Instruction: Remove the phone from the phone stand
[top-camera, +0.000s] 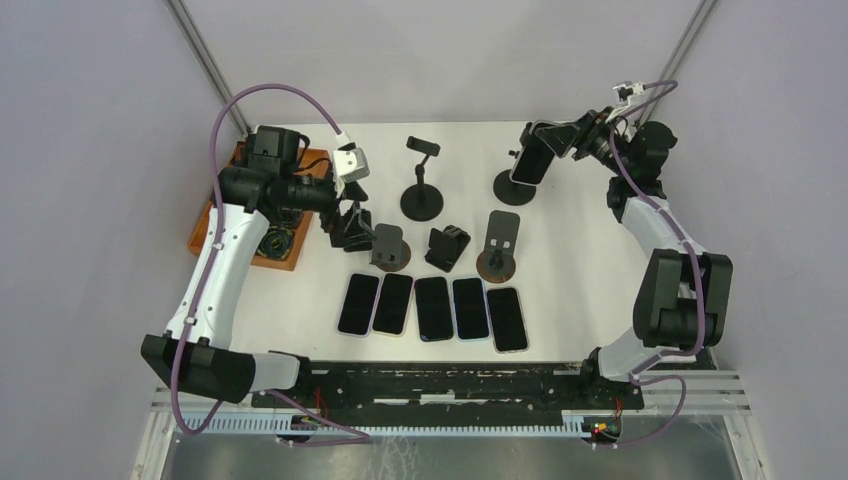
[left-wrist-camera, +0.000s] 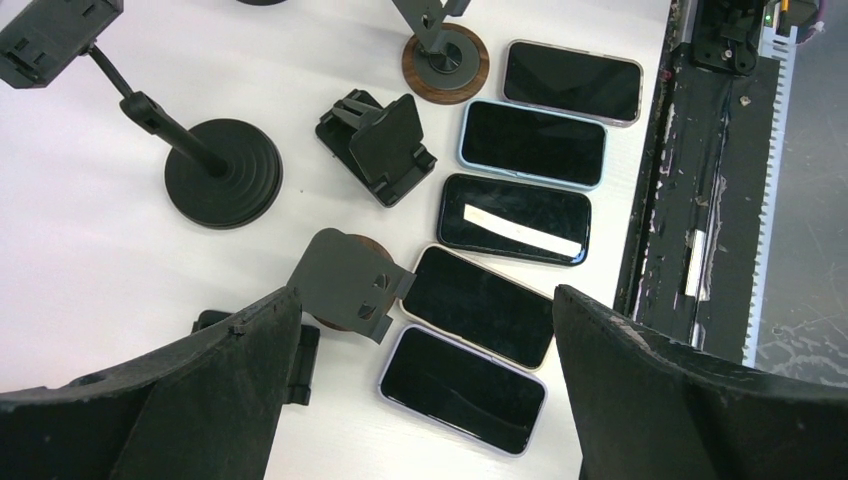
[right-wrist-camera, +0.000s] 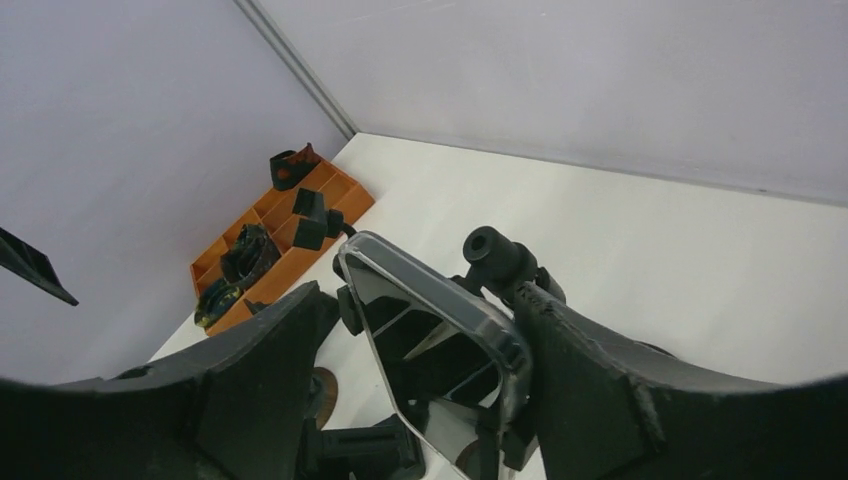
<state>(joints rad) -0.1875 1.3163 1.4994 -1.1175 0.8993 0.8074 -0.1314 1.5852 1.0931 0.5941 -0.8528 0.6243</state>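
A phone in a clear case is clamped upright on a black phone stand at the back right of the table. My right gripper is at the phone, open, with a finger on each side. In the right wrist view the phone stands between the fingers; the right finger touches its edge, and the left finger stays a little apart. The stand's clamp still holds the phone. My left gripper is open and empty above the table's left middle.
Several phones lie flat in a row near the front edge and also show in the left wrist view. Empty stands stand mid-table. An orange parts tray sits at the left.
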